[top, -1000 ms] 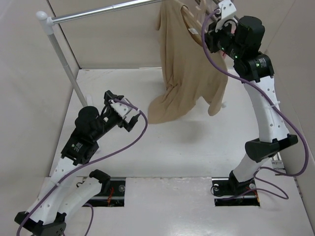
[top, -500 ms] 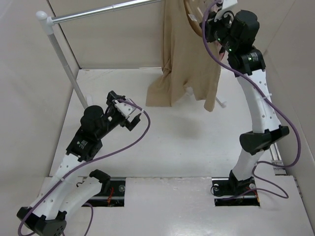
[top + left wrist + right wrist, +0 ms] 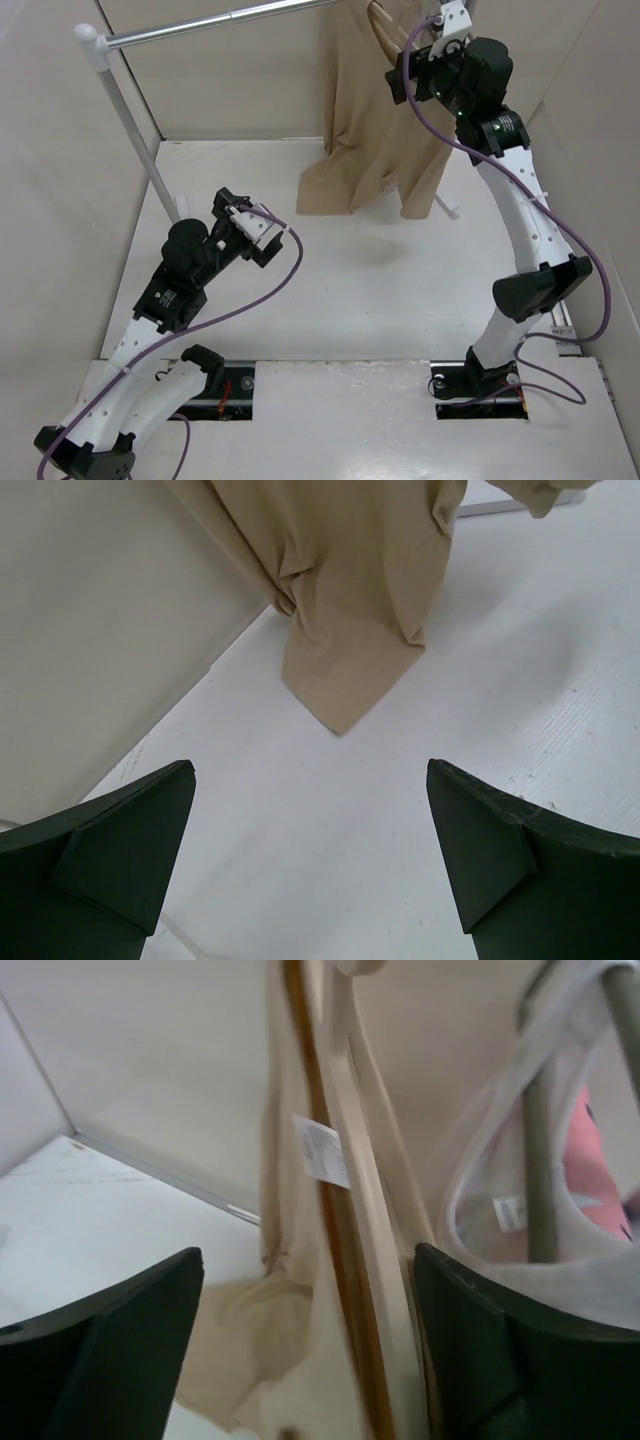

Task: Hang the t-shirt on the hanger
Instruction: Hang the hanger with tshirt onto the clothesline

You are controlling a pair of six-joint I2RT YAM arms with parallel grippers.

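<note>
Bright, even light fills every view, without glare; the t-shirt [image 3: 365, 110] throws only a faint, soft shadow on the white table [image 3: 350, 320]. The right wrist view is blurred, its hanger [image 3: 368, 1160] smeared, while the other two are sharp.

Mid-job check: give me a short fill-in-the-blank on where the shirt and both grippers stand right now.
1. The right gripper, up beside the hanger, has its jaws ___.
2. The left gripper is open and holds ___.
3. The lower hem of the t-shirt trails down onto the ___.

Missing words: open; nothing; table
</note>
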